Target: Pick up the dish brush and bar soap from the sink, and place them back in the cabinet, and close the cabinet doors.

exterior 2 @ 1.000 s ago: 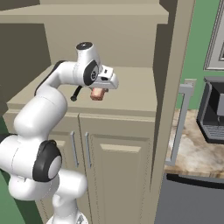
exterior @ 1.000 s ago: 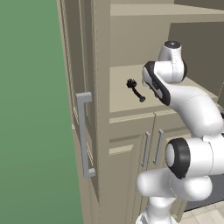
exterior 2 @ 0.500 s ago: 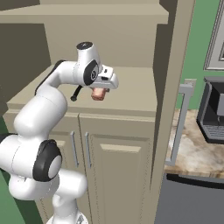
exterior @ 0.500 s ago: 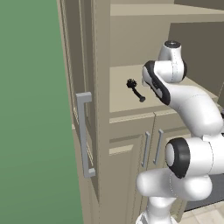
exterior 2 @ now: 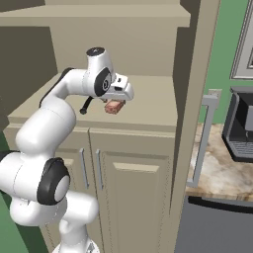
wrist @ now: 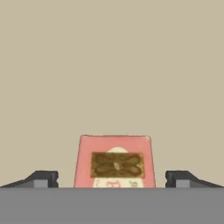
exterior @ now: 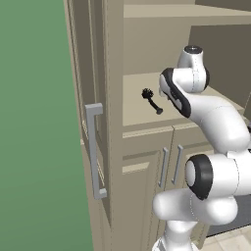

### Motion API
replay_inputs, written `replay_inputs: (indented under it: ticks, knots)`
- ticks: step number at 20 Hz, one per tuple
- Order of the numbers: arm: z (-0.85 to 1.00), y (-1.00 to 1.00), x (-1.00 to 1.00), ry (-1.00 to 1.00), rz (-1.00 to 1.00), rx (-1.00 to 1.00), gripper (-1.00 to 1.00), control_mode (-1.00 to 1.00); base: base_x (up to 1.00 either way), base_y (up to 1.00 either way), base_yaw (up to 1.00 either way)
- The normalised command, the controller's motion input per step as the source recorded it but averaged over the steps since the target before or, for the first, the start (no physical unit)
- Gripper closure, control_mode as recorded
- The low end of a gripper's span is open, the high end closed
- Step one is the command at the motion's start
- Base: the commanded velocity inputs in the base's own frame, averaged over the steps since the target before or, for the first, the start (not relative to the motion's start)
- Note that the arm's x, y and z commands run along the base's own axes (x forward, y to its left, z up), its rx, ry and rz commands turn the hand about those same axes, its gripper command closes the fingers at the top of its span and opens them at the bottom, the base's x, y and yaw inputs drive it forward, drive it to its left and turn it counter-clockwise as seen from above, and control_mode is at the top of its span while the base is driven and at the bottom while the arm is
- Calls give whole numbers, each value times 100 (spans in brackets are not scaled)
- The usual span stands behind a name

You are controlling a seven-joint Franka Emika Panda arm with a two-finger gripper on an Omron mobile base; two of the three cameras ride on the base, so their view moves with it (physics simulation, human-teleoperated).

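Note:
The bar soap (wrist: 115, 161), a pinkish-red block with a dark label, lies on the cabinet's beige shelf (exterior 2: 153, 106). My gripper (wrist: 113, 177) is open around it, with a gap between each fingertip and the soap's sides. From the right base view the gripper (exterior 2: 116, 100) hovers just over the bar soap (exterior 2: 114, 106). The black dish brush (exterior: 151, 100) lies on the same shelf, to the left of my hand; its handle (exterior 2: 86, 106) pokes out from behind the arm. Both cabinet doors stand open, one at the left (exterior: 93, 147) and one at the right (exterior 2: 205, 138). The sink is out of view.
Below the shelf are two shut beige doors with grey bar handles (exterior 2: 91, 168). A dark coffee machine (exterior 2: 242, 123) stands on a marbled counter (exterior 2: 217, 173) right of the cabinet. An upper shelf (exterior 2: 99, 20) hangs over the arm.
The jaws have spread apart and let go of the bar soap, which now rests on the shelf. The arm has barely moved.

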Motion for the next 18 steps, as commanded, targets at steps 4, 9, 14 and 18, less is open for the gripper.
replay_inputs:
  ticks: [4, 9, 14, 18]
  knots:
    - [0, 0, -4, -4, 0, 0, -100, -100, 0, 0, 0]
    - [0, 0, -31, -13, 0, 0, -100, -100, 0, 0, 0]
    - [0, 0, -47, -16, 0, 0, -100, -100, 0, 0, 0]
    - [0, 0, -51, -15, 0, 0, -100, -100, 0, 0, 0]
